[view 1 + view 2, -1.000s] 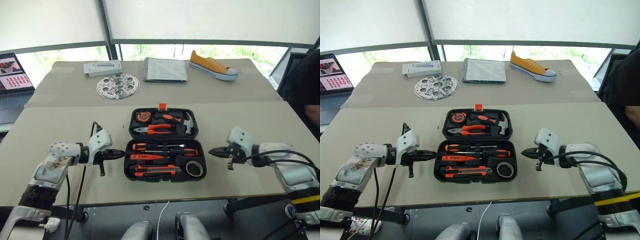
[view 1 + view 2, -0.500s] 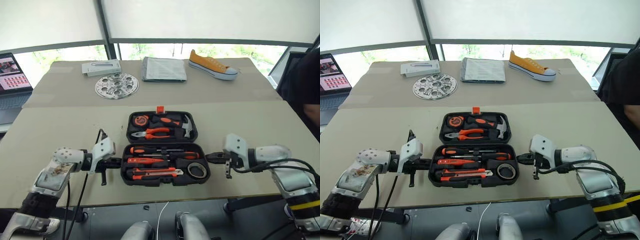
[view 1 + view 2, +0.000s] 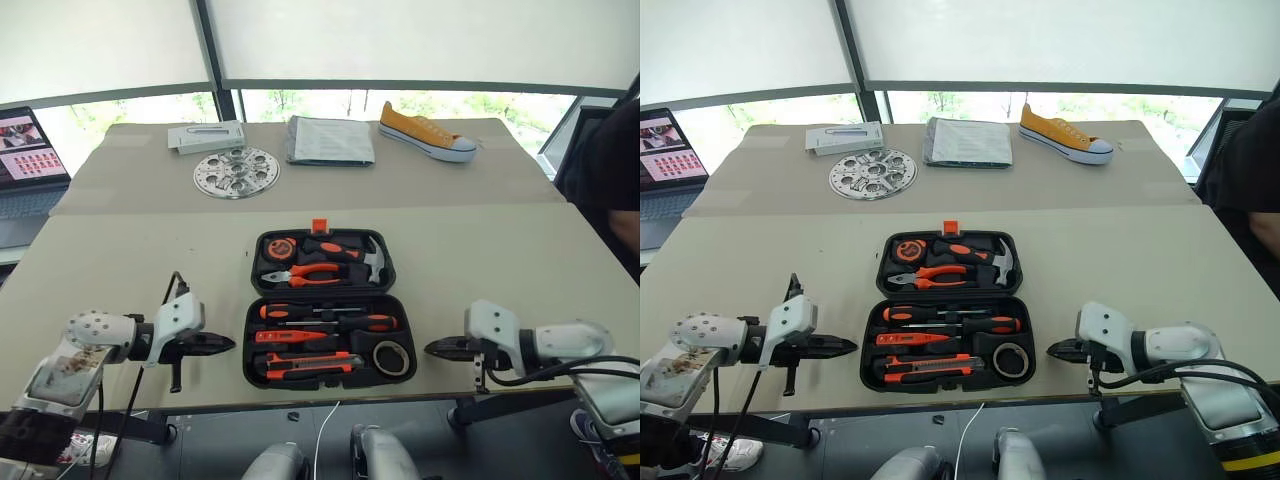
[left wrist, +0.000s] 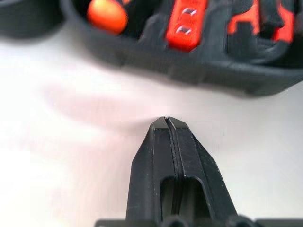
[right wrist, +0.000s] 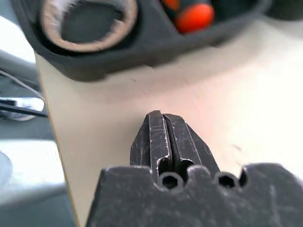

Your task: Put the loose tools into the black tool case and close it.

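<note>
The black tool case (image 3: 330, 383) lies open at the middle of the near table, its orange latch (image 3: 320, 225) on the far side. In the near half lie two orange-and-black screwdrivers (image 3: 325, 312), a slim orange screwdriver (image 3: 290, 337) and the utility knife (image 3: 305, 362). My left gripper (image 3: 225, 345) is shut and empty, a short way left of the case and pointing at its side. My right gripper (image 3: 432, 349) is shut and empty just right of the case. The left gripper (image 4: 166, 120) and the right gripper (image 5: 161, 116) each face the case wall (image 4: 199, 75) across bare table.
Pliers (image 3: 310, 274), a hammer (image 3: 365, 256) and a tape measure (image 3: 281, 246) sit in the far half, a tape roll (image 3: 390, 357) in the near half. Farther back are a metal disc (image 3: 236, 170), white box (image 3: 205, 136), paper packet (image 3: 330, 140), yellow shoe (image 3: 425, 130) and laptop (image 3: 25, 150). A person (image 3: 610, 180) sits right.
Both shut grippers were up against the case's sides half a second ago; they have drawn back toward the table's front edge and slightly outward. The case stays open.
</note>
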Action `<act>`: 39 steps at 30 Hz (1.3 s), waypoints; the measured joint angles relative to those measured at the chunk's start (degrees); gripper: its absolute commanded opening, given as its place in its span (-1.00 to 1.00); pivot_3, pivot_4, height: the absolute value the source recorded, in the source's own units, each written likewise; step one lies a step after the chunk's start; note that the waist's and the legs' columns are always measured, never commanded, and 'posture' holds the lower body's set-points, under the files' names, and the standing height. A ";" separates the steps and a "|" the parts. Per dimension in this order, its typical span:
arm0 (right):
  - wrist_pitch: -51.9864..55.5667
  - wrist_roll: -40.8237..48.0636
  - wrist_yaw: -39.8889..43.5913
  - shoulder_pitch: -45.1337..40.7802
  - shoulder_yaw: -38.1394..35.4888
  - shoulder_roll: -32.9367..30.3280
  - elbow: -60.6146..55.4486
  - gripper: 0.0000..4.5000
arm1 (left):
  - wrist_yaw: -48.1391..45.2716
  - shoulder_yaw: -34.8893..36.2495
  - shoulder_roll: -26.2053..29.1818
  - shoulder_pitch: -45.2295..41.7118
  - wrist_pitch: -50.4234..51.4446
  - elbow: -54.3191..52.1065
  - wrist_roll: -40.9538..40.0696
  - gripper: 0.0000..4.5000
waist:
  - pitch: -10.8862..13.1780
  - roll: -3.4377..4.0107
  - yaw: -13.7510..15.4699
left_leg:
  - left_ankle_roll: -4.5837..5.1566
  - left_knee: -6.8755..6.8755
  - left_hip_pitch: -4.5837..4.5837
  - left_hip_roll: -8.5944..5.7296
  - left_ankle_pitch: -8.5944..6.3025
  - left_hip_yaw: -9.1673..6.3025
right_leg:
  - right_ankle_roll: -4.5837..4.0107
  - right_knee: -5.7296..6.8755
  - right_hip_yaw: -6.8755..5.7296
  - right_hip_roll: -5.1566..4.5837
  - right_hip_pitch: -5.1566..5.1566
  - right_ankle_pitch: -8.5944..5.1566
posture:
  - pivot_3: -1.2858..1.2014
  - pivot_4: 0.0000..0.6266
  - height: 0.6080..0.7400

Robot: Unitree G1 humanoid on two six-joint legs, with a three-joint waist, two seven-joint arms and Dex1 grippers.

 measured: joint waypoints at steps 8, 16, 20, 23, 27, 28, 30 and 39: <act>23.38 8.30 -8.40 -19.06 -2.58 7.43 3.94 0.13 | 12.83 5.06 -8.17 -19.22 28.44 8.21 -8.50 0.28 | -0.01 -0.03 -0.01 | 0.42 0.13 -0.10 -0.01 0.23 -0.01 | -0.05 0.11 -0.02 -0.03 -0.07 0.04 | 0.03 -0.52 1.00; 33.46 7.55 -16.64 -32.37 1.77 15.17 14.94 0.69 | 19.75 4.60 -14.71 -31.36 38.24 17.42 -10.08 0.87 | -0.01 -0.03 -0.25 | 0.43 0.07 -0.19 -0.08 0.24 -0.04 | -0.05 0.07 -0.15 -0.05 -0.25 0.05 | 0.03 -0.52 1.00; 33.47 4.67 -19.09 -35.24 4.31 18.06 21.01 0.70 | 20.57 1.60 -17.46 -32.38 36.90 21.61 -7.72 0.63 | -0.01 -0.03 -0.48 | 0.42 0.15 -0.20 -0.10 0.25 -0.03 | -0.06 0.09 -0.23 -0.06 -0.23 0.05 | 0.03 -0.52 1.00; 33.46 3.95 -20.28 -36.83 4.77 19.77 24.62 0.46 | 20.85 0.95 -18.62 -32.75 36.39 23.32 -6.79 0.19 | -0.01 -0.03 -0.77 | 0.41 0.17 -0.18 -0.08 0.25 -0.02 | -0.07 0.16 -0.16 -0.06 -0.22 0.05 | 0.03 -0.52 1.00; 33.43 3.73 -20.37 -39.25 4.74 21.79 28.19 -0.07 | 21.47 1.16 -18.25 -34.22 35.11 24.47 -5.20 -0.47 | -0.03 -0.01 -1.33 | 0.38 0.24 -0.03 -0.10 0.27 0.00 | -0.07 0.35 0.02 -0.09 -0.11 0.06 | 0.03 -0.52 1.00; 33.41 3.78 -20.38 -39.56 4.68 21.99 28.69 -0.22 | 21.48 1.29 -18.24 -34.26 34.54 24.44 -5.03 -0.61 | -0.06 -0.02 -1.35 | 0.37 0.25 0.01 -0.10 0.26 0.00 | -0.07 0.40 0.05 -0.09 -0.08 0.06 | 0.03 -0.52 1.00; 33.39 3.79 -20.41 -40.11 4.67 22.58 29.58 -0.52 | 21.46 1.41 -18.08 -34.27 34.32 24.46 -4.66 -0.88 | -0.14 0.02 -1.31 | 0.36 0.26 0.06 -0.10 0.26 0.00 | -0.07 0.46 0.10 -0.09 -0.04 0.05 | 0.03 -0.52 1.00; 36.78 5.31 -21.35 -42.54 1.73 24.40 32.89 -0.84 | 20.88 1.55 -18.02 -33.76 33.43 24.39 -4.43 -1.00 | -0.19 0.04 -1.12 | 0.37 0.27 0.06 -0.12 0.27 0.00 | -0.07 0.75 0.22 -0.09 -0.10 0.05 | 0.03 -0.52 1.00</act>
